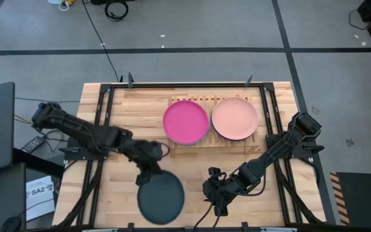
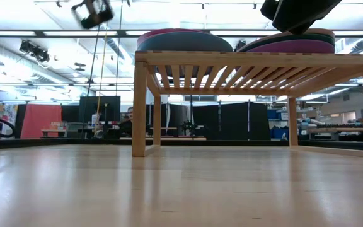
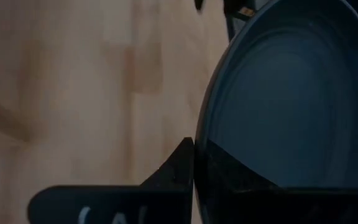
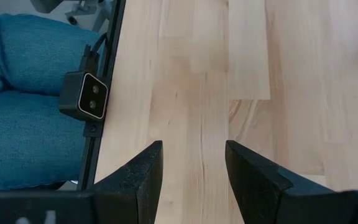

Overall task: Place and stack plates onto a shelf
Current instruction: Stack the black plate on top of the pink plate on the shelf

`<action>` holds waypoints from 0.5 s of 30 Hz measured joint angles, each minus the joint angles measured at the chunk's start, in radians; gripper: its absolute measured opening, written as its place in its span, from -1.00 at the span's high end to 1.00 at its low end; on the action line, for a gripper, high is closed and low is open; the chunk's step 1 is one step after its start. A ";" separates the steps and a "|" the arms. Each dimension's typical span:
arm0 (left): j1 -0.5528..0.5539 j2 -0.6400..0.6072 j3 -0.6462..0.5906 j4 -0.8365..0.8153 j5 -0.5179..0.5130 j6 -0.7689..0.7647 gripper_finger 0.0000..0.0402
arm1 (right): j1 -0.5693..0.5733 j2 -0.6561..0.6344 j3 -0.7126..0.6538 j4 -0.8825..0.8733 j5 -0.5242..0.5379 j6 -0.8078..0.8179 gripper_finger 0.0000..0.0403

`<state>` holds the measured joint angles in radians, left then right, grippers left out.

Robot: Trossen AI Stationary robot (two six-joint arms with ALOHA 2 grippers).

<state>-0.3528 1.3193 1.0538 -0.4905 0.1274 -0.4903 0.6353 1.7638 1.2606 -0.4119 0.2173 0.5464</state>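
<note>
A charcoal black plate (image 1: 161,198) is held by its rim in the closed left gripper (image 1: 148,178) near the table's (image 1: 134,109) front edge. A magenta plate (image 1: 185,122) and a salmon pink plate (image 1: 234,118) are seen topping two stacks on the shelf (image 1: 201,145). The right gripper (image 1: 216,207) is kept partly open and empty nearby.

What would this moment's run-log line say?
left gripper: shut on dark plate rim, near table edge | right gripper: open, empty | shelf: magenta plate and salmon plate topping two stacks
</note>
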 joint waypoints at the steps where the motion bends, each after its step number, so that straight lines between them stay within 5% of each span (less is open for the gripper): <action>1: 0.016 0.000 0.042 -0.049 -0.006 0.023 0.90 | 0.000 0.000 0.000 0.000 0.000 0.000 0.11; 8: 0.141 -0.001 0.305 -0.268 -0.028 0.136 0.90 | 0.000 0.000 0.000 0.000 0.000 0.000 0.11; 15: 0.315 -0.002 0.473 -0.322 -0.030 0.180 0.90 | 0.000 0.000 0.000 0.000 0.000 0.000 0.11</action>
<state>-0.0376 1.3178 1.5265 -0.8127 0.0978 -0.3099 0.6353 1.7638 1.2606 -0.4118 0.2173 0.5465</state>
